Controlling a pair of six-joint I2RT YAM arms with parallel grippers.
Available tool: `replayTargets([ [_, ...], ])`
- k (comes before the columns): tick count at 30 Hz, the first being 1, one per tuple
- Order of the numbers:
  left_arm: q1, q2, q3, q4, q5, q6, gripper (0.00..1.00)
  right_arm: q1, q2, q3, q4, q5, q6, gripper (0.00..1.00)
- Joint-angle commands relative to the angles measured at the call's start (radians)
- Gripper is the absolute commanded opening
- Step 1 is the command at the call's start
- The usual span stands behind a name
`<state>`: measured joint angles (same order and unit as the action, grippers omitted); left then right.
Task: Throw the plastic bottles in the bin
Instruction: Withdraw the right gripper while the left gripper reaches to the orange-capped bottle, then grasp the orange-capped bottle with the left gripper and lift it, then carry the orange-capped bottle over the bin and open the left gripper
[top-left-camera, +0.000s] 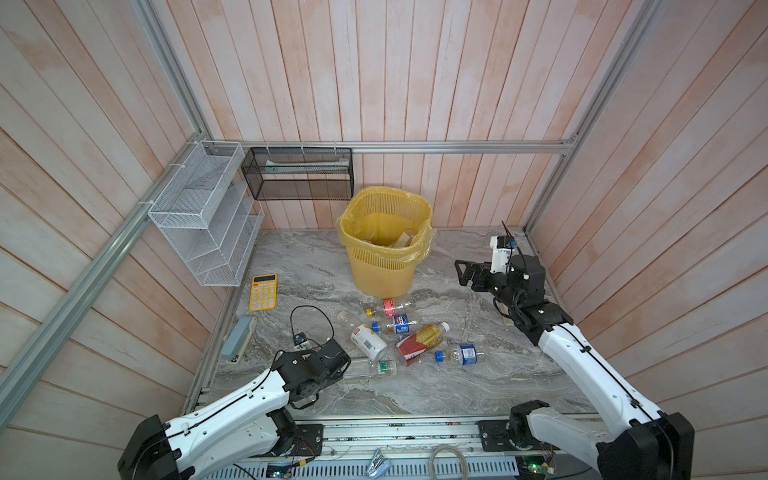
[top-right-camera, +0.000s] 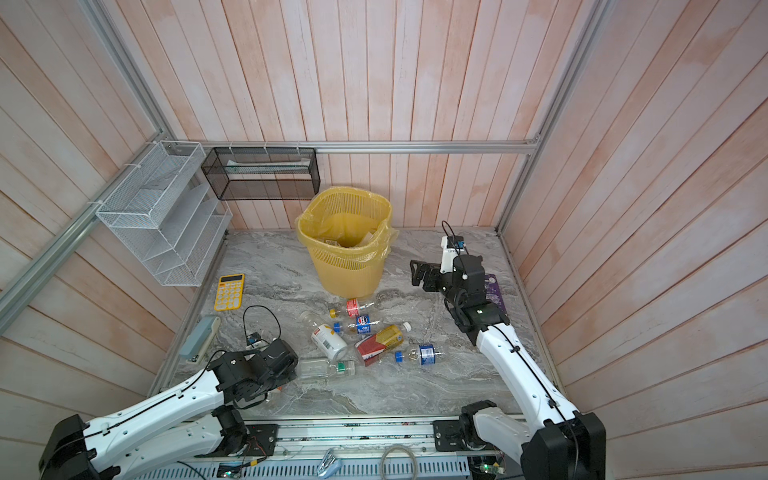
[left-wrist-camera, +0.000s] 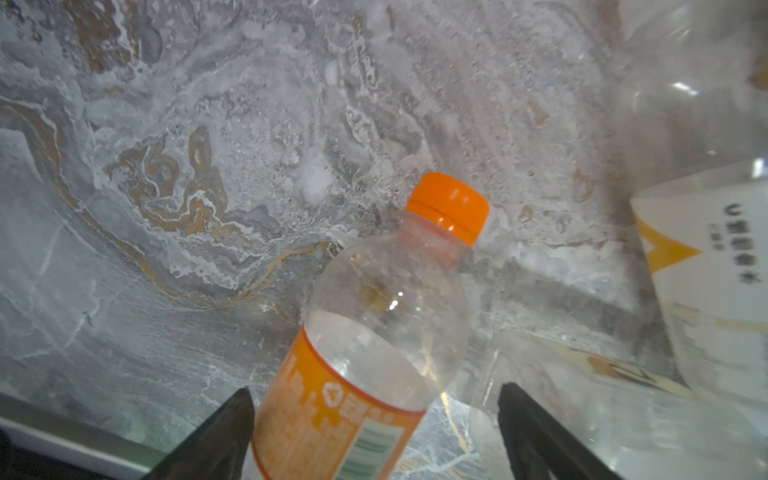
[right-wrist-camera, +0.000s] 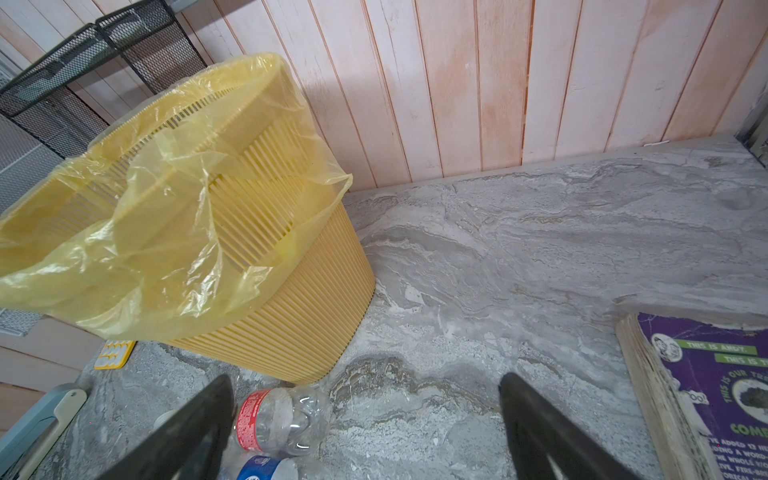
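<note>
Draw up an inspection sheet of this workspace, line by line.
surface: grey marbled tabletop, no spill seen.
job's things: bottles lying clustered in front of the upright, bag-lined bin.
clutter: yellow calculator, stapler, purple book.
tools: left tool open around an orange-capped bottle; right tool open, empty, beside the bin.
cables: black loop above the left wrist; grey coil in front of the tabletop.
surroundings: plank walls, white wire rack, black mesh basket.
</note>
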<state>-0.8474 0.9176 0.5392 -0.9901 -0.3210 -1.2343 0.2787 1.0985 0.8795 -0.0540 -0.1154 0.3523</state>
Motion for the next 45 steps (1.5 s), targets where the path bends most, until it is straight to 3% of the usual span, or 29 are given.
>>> replayTargets([
  [1, -0.002, 0.003, -0.022, 0.059, 0.021, -0.009, 0.91, -0.006, 0.008, -0.004, 0.017, -0.02, 0.02, 0.99],
  [5, -0.003, 0.048, -0.048, 0.114, 0.034, 0.007, 0.89, -0.005, 0.004, -0.01, 0.017, -0.015, 0.024, 0.99],
  [12, 0.019, 0.079, -0.099, 0.222, 0.059, 0.043, 0.77, -0.007, 0.001, -0.004, 0.005, -0.002, 0.019, 0.99],
  [17, 0.072, 0.047, -0.104, 0.242, 0.074, 0.093, 0.58, -0.006, 0.005, 0.006, -0.003, -0.005, 0.022, 0.99],
  [24, 0.078, -0.099, 0.009, 0.175, -0.055, 0.099, 0.53, -0.007, -0.033, -0.026, -0.015, 0.054, 0.02, 0.99],
  [27, 0.083, -0.15, 0.158, 0.139, -0.2, 0.198, 0.53, -0.008, -0.055, -0.046, -0.015, 0.086, 0.019, 0.99],
  [30, 0.103, -0.185, 0.325, 0.193, -0.368, 0.392, 0.55, -0.011, -0.08, -0.051, -0.013, 0.1, 0.013, 0.99],
  [34, 0.128, -0.195, 0.468, 0.599, -0.459, 0.787, 0.55, -0.015, -0.13, -0.072, 0.005, 0.121, 0.013, 0.99],
  [37, 0.13, -0.14, 0.5, 0.988, -0.395, 1.028, 0.55, -0.016, -0.165, -0.089, 0.005, 0.125, 0.02, 0.99],
  [39, 0.132, -0.048, 0.557, 1.115, -0.314, 1.107, 0.55, -0.018, -0.181, -0.098, -0.011, 0.129, 0.024, 0.99],
  [42, 0.144, 0.147, 0.716, 1.096, -0.166, 1.142, 0.58, -0.018, -0.199, -0.102, -0.038, 0.136, 0.027, 0.99],
  [45, 0.194, 0.374, 0.917, 0.921, 0.044, 1.081, 0.64, -0.018, -0.214, -0.099, -0.059, 0.141, 0.024, 0.99],
])
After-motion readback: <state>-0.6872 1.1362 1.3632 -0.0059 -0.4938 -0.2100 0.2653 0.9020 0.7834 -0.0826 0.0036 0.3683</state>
